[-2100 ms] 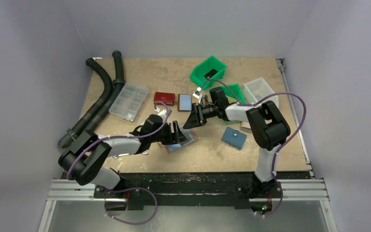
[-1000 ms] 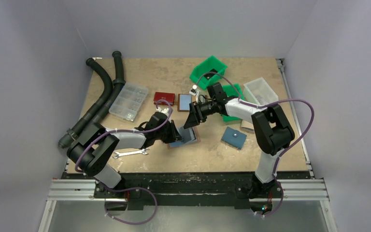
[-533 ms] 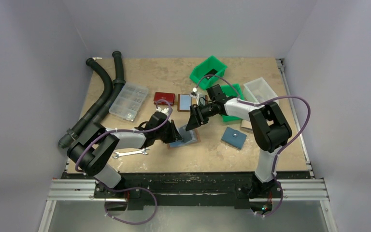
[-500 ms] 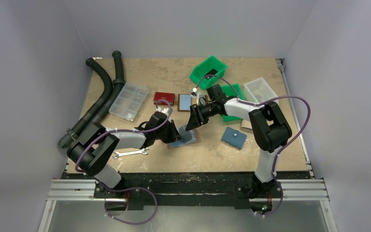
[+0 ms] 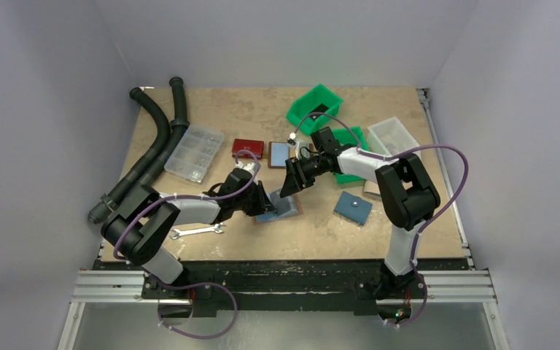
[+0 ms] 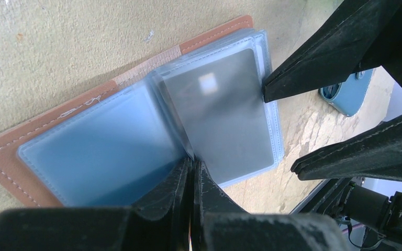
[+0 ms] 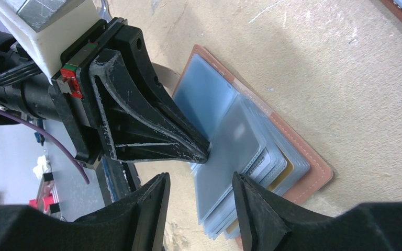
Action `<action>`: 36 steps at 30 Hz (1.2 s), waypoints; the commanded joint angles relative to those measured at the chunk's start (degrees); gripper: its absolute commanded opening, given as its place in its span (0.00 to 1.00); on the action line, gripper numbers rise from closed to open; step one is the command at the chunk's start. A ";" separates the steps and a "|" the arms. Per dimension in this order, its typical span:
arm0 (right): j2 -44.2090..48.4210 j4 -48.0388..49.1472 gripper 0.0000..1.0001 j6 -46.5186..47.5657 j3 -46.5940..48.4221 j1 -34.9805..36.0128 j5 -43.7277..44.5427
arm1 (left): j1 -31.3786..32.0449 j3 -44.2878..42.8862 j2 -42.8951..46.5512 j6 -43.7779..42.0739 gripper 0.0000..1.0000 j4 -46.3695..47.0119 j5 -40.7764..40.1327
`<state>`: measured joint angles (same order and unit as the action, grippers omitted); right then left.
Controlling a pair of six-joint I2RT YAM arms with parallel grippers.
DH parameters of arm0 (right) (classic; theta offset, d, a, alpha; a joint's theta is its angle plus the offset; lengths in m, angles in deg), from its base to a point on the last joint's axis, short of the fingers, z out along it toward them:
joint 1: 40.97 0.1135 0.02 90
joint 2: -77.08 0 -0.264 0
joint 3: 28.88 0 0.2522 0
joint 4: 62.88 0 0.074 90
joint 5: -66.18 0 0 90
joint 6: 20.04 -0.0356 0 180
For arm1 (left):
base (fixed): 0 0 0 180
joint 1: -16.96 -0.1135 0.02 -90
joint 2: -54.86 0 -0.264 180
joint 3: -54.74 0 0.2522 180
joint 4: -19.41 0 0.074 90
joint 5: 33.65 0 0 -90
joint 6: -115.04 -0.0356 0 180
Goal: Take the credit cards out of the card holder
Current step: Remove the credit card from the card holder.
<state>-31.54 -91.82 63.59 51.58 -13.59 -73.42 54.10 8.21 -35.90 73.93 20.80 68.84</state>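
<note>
The card holder [image 5: 286, 213], brown leather [image 7: 314, 168] with blue see-through sleeves, lies open on the table between the arms. Credit cards sit in the sleeves. A pale one with raised digits [image 7: 266, 158] and a yellow one [image 7: 287, 171] peek out at the stacked edges, and a grey one [image 6: 220, 115] shows through the top sleeve. My left gripper [image 6: 191, 163] is shut at the fold, pinching an upright sleeve leaf. My right gripper [image 7: 200, 180] is open. One of its fingertips [image 6: 266, 93] touches the top sleeve's outer edge, and the other hangs over bare table.
Behind the holder lie a red wallet [image 5: 248, 148] and a brown holder with a blue face [image 5: 279, 153]. Green bins [image 5: 315, 108] and a white tub [image 5: 394, 135] stand back right. A blue pouch [image 5: 354, 207], a wrench [image 5: 197, 232], a clear parts box [image 5: 195, 152] and black hoses [image 5: 157, 138] are also there.
Since two seconds ago my left gripper has come down and shut at the holder's fold. In the last second my right gripper dipped slightly toward the sleeves and spread a little.
</note>
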 commanded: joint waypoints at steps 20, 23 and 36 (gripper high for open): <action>-0.04 -1.33 0.67 2.00 1.36 -0.17 3.16 | -0.20 1.94 -3.37 -1.87 0.00 -5.06 -5.62; -0.56 -0.08 0.63 0.23 0.74 -0.01 0.23 | -0.21 1.99 -3.33 -1.71 0.00 -4.72 -5.34; -3.17 2.35 0.31 -3.60 0.70 2.59 -0.79 | -0.15 3.60 -1.25 -1.50 0.00 0.50 -2.58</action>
<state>-34.45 -90.79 60.92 51.84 -11.61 -74.51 53.77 9.52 -35.77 73.97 23.36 69.59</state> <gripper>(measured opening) 0.365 0.031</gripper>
